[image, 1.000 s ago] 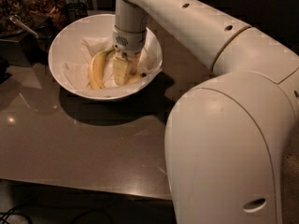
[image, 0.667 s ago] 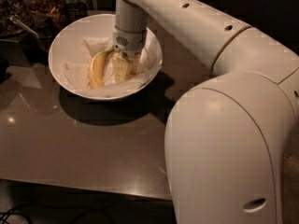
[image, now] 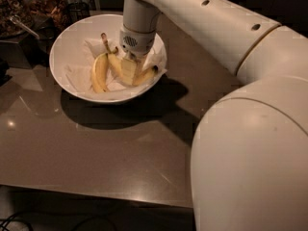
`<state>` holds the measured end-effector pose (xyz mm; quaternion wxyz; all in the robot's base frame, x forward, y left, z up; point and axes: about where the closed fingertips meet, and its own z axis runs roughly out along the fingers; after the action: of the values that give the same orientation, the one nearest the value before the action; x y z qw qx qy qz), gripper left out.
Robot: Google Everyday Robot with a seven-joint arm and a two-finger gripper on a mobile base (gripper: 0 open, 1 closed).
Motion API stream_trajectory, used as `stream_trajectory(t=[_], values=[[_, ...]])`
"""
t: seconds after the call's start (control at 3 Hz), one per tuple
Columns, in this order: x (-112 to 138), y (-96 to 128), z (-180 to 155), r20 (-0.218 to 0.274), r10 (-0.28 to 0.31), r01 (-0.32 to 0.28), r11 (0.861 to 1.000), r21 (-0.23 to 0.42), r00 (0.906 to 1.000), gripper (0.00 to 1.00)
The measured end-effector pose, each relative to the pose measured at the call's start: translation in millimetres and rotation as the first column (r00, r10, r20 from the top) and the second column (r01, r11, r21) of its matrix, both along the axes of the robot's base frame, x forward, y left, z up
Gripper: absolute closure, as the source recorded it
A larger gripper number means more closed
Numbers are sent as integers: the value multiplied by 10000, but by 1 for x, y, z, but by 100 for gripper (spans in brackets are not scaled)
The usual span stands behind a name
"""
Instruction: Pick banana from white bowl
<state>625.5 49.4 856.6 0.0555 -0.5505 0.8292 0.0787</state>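
Note:
The white bowl [image: 67, 42] stands on the brown table, lined with white paper. Two bananas lie in it. The banana [image: 114, 64] is the slim curved one, with a long dark stem pointing up at the back and a dark tip at the right. My gripper [image: 129, 70] comes straight down into the bowl and is shut on the middle of this banana. The shorter, plumper banana [image: 98, 73] lies just left of it, free of the gripper.
The brown table [image: 110, 148] runs toward the front edge. Dark containers with snacks [image: 45, 6] stand behind the bowl at the back left. My white arm [image: 250, 129] fills the right side of the view.
The gripper has shifted slightly with the slim banana in it. The banana's dark stem and dark tip now show clear of the plump banana.

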Motion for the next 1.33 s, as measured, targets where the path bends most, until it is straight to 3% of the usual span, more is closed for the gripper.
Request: stream_trajectory(t=[0.67, 1.0, 1.33], values=[[-24, -18, 30, 494, 412, -419, 9990, 130, 9979, 100], [-53, -28, 52, 1022, 1179, -1234, 9911, 495, 9878, 100], [-91, -46, 77, 1774, 1901, -2063, 9754, 778, 9656, 100]])
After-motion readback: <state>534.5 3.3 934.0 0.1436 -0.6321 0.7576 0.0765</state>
